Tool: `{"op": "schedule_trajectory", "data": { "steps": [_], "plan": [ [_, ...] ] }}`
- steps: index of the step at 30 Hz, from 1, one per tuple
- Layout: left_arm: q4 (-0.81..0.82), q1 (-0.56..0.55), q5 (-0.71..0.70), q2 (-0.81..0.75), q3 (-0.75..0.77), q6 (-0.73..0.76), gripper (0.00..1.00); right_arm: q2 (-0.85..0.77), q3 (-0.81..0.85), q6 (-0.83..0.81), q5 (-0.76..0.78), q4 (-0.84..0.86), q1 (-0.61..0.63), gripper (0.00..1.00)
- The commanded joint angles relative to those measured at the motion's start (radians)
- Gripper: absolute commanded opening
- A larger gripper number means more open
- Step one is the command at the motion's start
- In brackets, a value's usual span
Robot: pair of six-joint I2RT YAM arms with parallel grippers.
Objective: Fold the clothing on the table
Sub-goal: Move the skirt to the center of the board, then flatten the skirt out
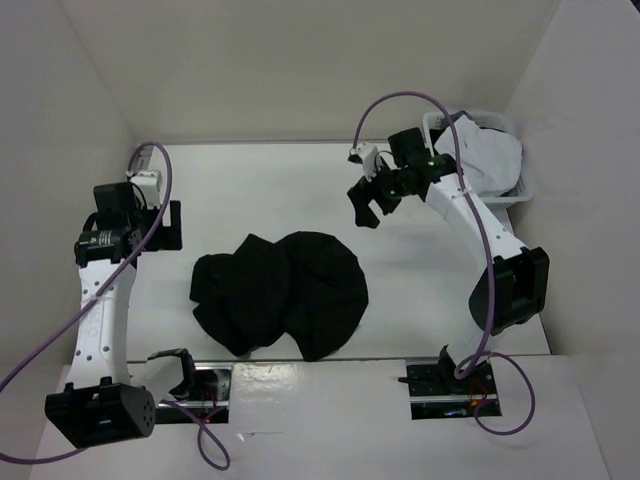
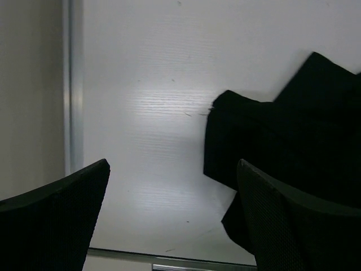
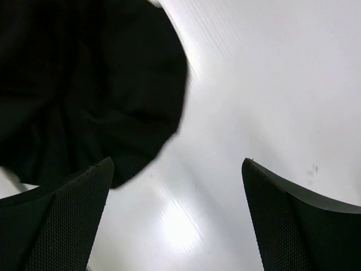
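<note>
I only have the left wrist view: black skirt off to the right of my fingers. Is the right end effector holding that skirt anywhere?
Observer: No. The right end effector is open and empty, apart from the skirt, off toward the far right.
Operator: How does the whole skirt lie?
Observer: Bunched in two overlapping rounded lobes toward the near edge of the table, not spread flat.
Operator: Anything else out there?
Observer: A white basket in the far right corner, holding a white garment.
</note>
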Motion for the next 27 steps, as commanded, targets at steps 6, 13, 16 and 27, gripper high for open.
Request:
{"op": "schedule_trajectory", "data": {
  "steps": [6, 13, 16, 27],
  "plan": [
    [-0.008, -0.059, 0.208, 0.167, -0.03, 0.076, 0.98, -0.138, -0.264, 0.047, 0.275, 0.16, -0.039, 0.98],
    [-0.008, -0.126, 0.181, 0.466, 0.025, 0.031, 0.88, -0.209, -0.31, 0.066, 0.266, 0.139, -0.089, 0.98],
    [0.015, -0.146, 0.129, 0.569, 0.036, 0.01, 0.74, -0.232, -0.32, 0.066, 0.257, 0.127, -0.112, 0.98],
    [-0.004, -0.22, 0.081, 0.717, 0.022, -0.009, 0.12, -0.27, -0.338, 0.075, 0.257, 0.107, -0.141, 0.98]
  ]
}}
